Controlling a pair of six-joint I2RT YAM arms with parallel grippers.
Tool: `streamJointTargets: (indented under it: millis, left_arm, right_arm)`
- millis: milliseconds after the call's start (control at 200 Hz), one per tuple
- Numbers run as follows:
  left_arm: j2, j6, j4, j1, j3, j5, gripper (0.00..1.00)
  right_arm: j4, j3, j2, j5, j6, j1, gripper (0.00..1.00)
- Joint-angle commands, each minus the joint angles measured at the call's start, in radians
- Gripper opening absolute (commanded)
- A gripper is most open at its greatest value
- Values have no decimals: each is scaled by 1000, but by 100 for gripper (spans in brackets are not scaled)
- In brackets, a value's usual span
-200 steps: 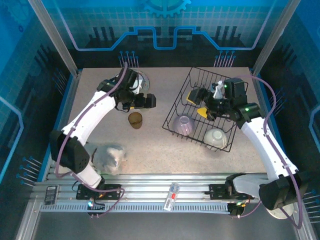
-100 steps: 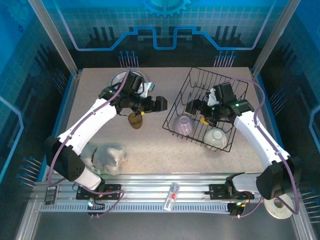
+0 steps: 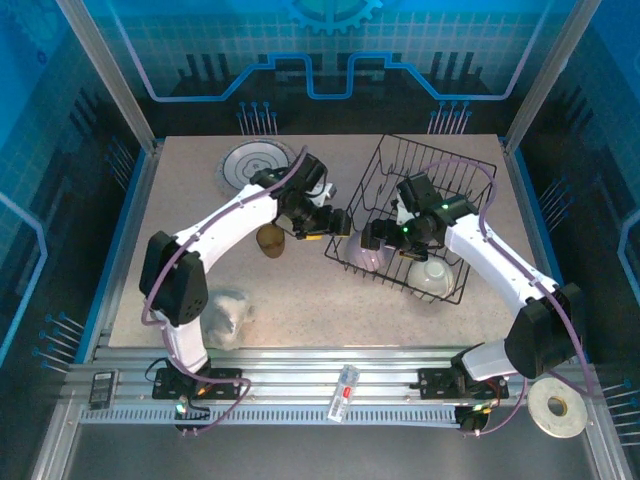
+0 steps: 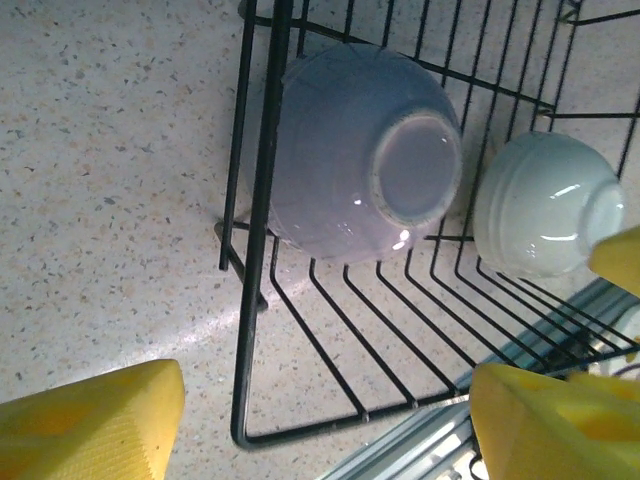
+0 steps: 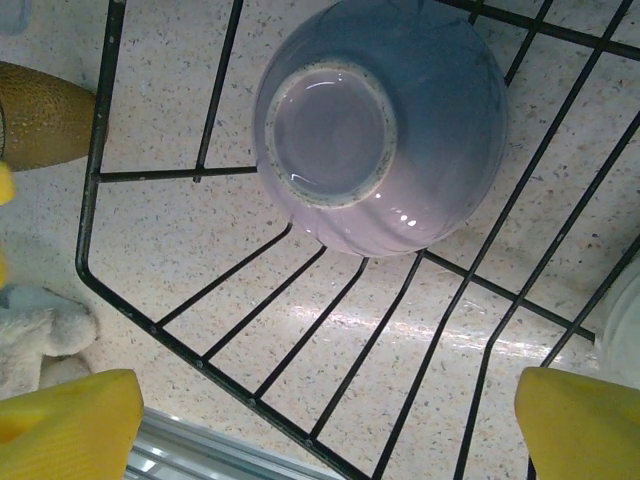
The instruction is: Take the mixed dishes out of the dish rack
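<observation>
The dish rack (image 3: 478,205) is sitting on the right half of the bench (image 3: 300,290), and both arms are reaching toward its near left corner. The left hand (image 3: 338,222) is hanging just outside the rack's left wall, with its yellow fingers (image 4: 90,420) standing wide apart and gripping nothing. In its wrist view the rack's corner wire is lying between them. The right hand (image 3: 372,235) is hovering inside the rack above the lilac bowl (image 5: 385,130), its jaws likewise spread wide and holding nothing. That bowl is lying base up on the rack's floor wires in the near left corner, and a white bowl (image 4: 540,205) is lying just beside it, further along the rack's near side. Outside the rack, a brown cup (image 3: 270,240) is standing on the bench near the left hand. A patterned plate (image 3: 255,165) is lying flat toward the far left, and a whitish lump (image 3: 225,310) is sitting near the front left edge.
</observation>
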Motion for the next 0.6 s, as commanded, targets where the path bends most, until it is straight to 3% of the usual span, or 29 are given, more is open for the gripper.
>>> streamJointTargets:
  millis: [0,220,405,595]
  left_arm:
    - [45,-6,-58,-8,49,-43,68]
    - [94,-31,-57,-8,55,-86,59]
    - [117,-22,-44,-9,59,-106,58]
    - [131,-37,-37,-12,55,-68,37]
  right_arm:
    - [-28,16,-30,24,-15,17,96]
    - [-19,-23,-59,23,1,24,96]
    - [-12,-40,-71,17,4,24,96]
    - [-8,-32,-65,15,4,25,96]
